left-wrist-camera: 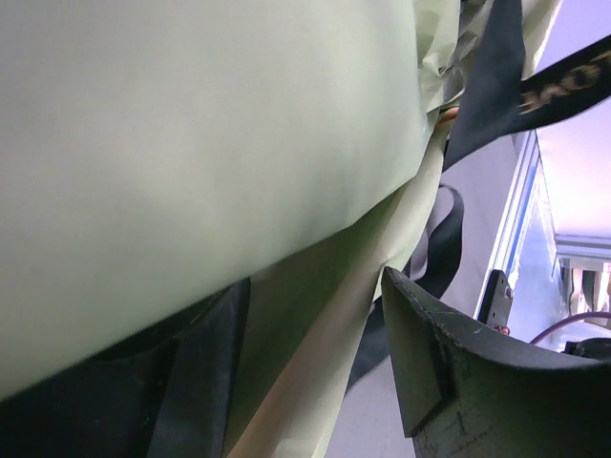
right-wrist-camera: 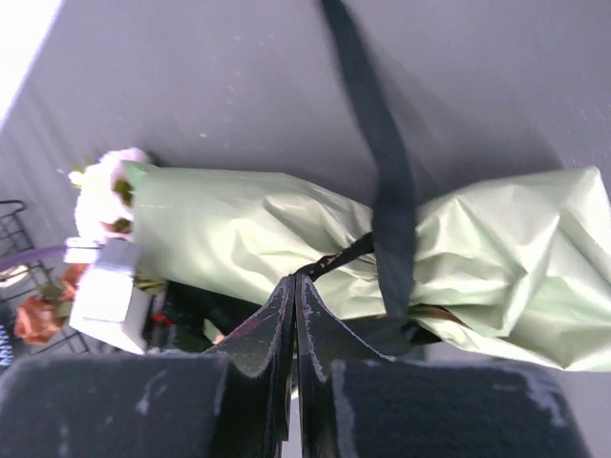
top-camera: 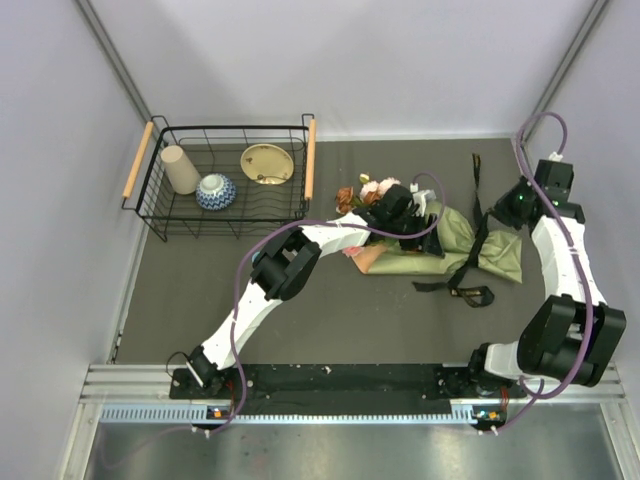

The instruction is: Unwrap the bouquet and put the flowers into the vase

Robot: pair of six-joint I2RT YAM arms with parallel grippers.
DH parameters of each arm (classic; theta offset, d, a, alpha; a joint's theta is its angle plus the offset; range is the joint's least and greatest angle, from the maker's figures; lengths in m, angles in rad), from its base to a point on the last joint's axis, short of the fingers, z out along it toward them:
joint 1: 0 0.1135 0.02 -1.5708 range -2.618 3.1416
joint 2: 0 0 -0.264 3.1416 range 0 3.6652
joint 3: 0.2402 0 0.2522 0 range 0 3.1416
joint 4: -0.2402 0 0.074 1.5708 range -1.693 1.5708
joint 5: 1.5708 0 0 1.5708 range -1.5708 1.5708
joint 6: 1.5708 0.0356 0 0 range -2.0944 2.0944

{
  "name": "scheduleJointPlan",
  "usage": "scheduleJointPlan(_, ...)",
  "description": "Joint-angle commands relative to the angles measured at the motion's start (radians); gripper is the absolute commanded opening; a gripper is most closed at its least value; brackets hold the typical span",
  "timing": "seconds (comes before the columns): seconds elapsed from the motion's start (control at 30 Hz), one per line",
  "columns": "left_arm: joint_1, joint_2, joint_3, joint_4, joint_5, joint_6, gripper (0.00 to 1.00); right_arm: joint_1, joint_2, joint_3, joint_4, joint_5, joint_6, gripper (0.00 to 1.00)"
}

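Two hazards stand out. First, the right gripper (right-wrist-camera: pixel 294 291) has its jaws clenched, and a thin black strand runs from their tips, so it seems to pinch the black fabric ribbon (right-wrist-camera: pixel 387 191). If the knot holds, a pull would likely drag the whole bouquet (top-camera: pixel 470 245), an olive-green paper cone of pink, cream and rust-orange artificial flowers (top-camera: pixel 365 190), across the dark grey table (top-camera: pixel 200 290) instead of untying it.

Second, the left gripper (top-camera: pixel 408 222) has the paper between spread fingers, but whether they press it cannot be told. A loose hold would let the cone slide or crumple.

The bouquet lies on its side at mid-table, blooms toward the black wire basket (top-camera: pixel 232 129). The left arm stretches far forward and across, wrist over the cone's mouth. The right arm is folded at the elbow and reaches inward to the tied waist. A beige vase can be made out in the basket.
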Motion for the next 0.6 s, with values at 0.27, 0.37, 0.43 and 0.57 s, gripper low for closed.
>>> scheduleJointPlan(0.27, 0.01, 0.022, -0.014, -0.043, -0.031, 0.025, 0.65, -0.005, -0.013, 0.344, -0.014, -0.072, 0.009, 0.0)
scheduleJointPlan(0.37, 0.01, 0.02, -0.014, -0.042, -0.03, 0.028, 0.65, -0.005, -0.018, 0.447, -0.028, -0.073, -0.008, 0.0)
scheduleJointPlan(0.43, 0.01, 0.02, -0.011, -0.043, -0.031, 0.028, 0.65, -0.005, -0.019, 0.512, -0.036, -0.069, -0.022, 0.0)
scheduleJointPlan(0.57, 0.01, 0.025, -0.002, -0.046, -0.028, 0.027, 0.66, -0.005, -0.002, 0.764, -0.069, -0.058, -0.048, 0.0)
